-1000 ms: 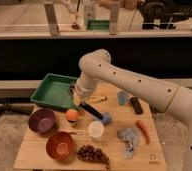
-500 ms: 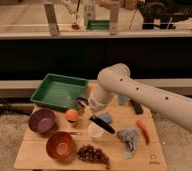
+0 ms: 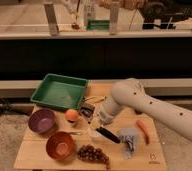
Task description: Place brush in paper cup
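My gripper [image 3: 97, 123] hangs at the middle of the wooden table [image 3: 34, 157], at the end of the white arm that reaches in from the right. It is shut on the brush [image 3: 109, 135], a slim black stick that slants down to the right from under the gripper. The white paper cup [image 3: 94, 132] stands right under the gripper and is mostly hidden by it. The brush's upper end is at the cup's rim. I cannot tell whether the head is inside the cup.
A green tray [image 3: 59, 91] stands at the back left. A purple bowl [image 3: 41, 120], an orange bowl [image 3: 60, 145] and an orange fruit [image 3: 72, 115] are on the left. Grapes [image 3: 93, 153] lie in front, a grey-blue cloth [image 3: 129, 139] and a carrot [image 3: 143, 131] on the right, and a black block [image 3: 87, 111] behind the cloth.
The arm has swung down and toward the table's front, carrying the brush from near the tray's corner to just over the paper cup.
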Motion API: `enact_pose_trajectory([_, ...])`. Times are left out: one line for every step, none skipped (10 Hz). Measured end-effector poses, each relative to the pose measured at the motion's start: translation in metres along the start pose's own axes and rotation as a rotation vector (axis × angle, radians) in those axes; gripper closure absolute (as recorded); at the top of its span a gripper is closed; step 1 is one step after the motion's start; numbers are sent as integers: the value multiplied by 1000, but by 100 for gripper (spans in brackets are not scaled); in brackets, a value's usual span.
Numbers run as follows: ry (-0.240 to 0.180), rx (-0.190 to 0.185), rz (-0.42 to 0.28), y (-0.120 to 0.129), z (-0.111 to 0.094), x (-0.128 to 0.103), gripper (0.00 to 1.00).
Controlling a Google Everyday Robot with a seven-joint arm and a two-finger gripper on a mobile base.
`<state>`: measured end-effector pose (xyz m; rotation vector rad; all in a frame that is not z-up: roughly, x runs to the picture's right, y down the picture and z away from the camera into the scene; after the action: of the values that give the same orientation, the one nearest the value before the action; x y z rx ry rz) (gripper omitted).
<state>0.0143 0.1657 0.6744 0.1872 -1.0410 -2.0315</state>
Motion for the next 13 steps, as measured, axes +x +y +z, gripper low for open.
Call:
enact_pose_trajectory([-5,1,-4,-1,0,-5,95])
enact_pose_trajectory([-14,-1,-6,-2,-1,-9,95])
enact_pose_trajectory([-32,-10,-3,-1,-3,-14,95])
enact_pose_trajectory([-54,-13,-1,-1,-3,-17,95])
enact_pose_trajectory([-99,-13,0,-1,-2,-20,95])
enact_pose_trajectory([-141,-8,-5,-1,0,-22,95])
enact_pose_trajectory([-145,-5,-2,0,1,-23,95])
enact_pose_trajectory([-150,1,-7,1,0,-26,95])
enact_pose_trajectory([-153,8,-14,1,0,-26,95])
enact_pose_trajectory([-160,15,-26,2,0,-26,95])
enact_pose_trajectory([-166,19,-31,3,0,-25,95])
enact_pose_trajectory([-171,20,-32,5,0,-25,95])
enact_pose_trajectory([-183,21,-35,6,3,-24,95])
